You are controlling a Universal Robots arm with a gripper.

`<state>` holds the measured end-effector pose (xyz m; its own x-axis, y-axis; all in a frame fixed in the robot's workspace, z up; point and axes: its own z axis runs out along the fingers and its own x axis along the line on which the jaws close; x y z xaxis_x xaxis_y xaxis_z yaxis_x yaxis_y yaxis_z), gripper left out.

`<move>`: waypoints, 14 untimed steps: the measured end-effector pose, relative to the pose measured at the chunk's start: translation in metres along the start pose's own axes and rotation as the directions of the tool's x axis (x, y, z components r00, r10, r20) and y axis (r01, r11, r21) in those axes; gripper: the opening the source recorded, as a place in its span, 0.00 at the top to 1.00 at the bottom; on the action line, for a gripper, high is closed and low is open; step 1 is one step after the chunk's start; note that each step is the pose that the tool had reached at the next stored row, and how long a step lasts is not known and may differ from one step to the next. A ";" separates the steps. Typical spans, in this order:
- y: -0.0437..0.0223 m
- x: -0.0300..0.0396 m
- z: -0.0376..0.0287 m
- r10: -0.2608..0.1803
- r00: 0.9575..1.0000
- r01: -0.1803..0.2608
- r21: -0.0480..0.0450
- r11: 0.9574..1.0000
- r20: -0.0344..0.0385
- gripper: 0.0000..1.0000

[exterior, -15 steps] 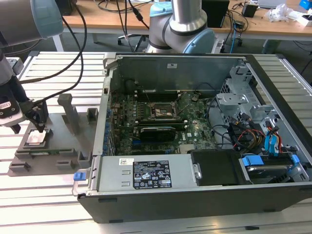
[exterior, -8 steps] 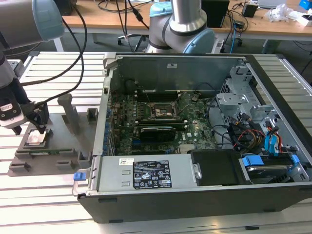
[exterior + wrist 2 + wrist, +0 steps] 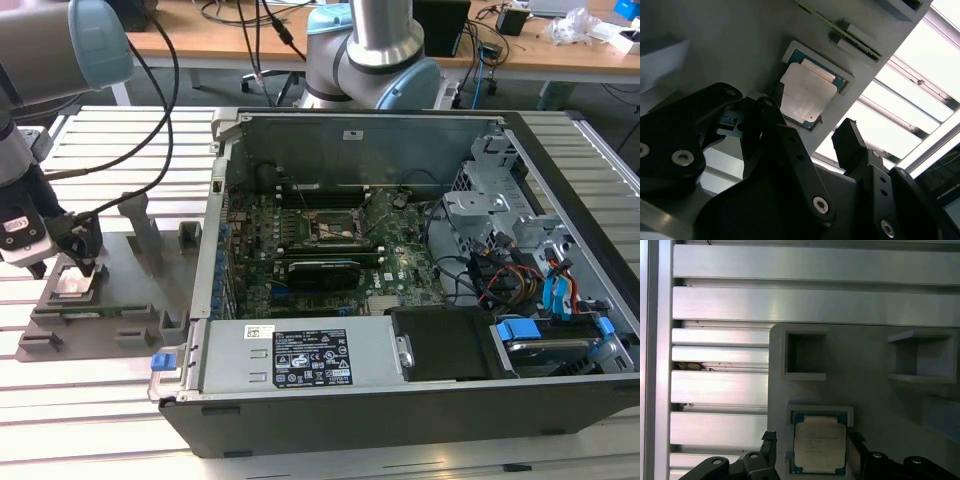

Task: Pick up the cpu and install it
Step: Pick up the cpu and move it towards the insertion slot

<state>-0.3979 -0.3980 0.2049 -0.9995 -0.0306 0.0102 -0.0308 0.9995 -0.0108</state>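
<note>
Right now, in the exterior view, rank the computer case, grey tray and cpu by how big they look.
1. computer case, clearly the largest
2. grey tray, in the middle
3. cpu, the smallest, sitting in that tray

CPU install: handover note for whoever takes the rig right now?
Gripper: open, low over the grey tray, one finger on each side of the cpu, no grasp seen.
The cpu lies flat in its recess in the tray, metal top up. The tray sits at the exterior view's left of the open case.
Done: gripper is in place at the cpu.
Left: cpu not lifted and not in the case.
</note>
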 end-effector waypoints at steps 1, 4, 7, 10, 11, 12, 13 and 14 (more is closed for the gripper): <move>0.0000 0.0000 0.0009 0.000 1.000 0.000 0.000 1.000 0.000 0.34; 0.0000 0.0000 0.0029 0.000 1.000 0.000 0.000 1.000 0.000 0.34; 0.0001 -0.0001 0.0058 0.000 1.000 0.000 0.000 1.000 0.000 0.34; 0.0001 -0.0001 0.0077 0.000 1.000 0.000 0.000 1.000 0.000 0.34; 0.0001 -0.0001 0.0083 0.000 1.000 0.000 0.000 1.000 0.000 0.34; 0.0001 -0.0001 0.0093 0.000 1.000 0.000 0.000 1.000 0.000 0.34; 0.0001 -0.0001 0.0098 0.000 1.000 0.000 0.000 1.000 0.000 0.34; 0.0001 -0.0001 0.0106 0.000 1.000 0.000 0.000 1.000 0.000 0.34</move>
<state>-0.3979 -0.3980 0.1943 -0.9995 -0.0307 0.0101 -0.0308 0.9995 -0.0108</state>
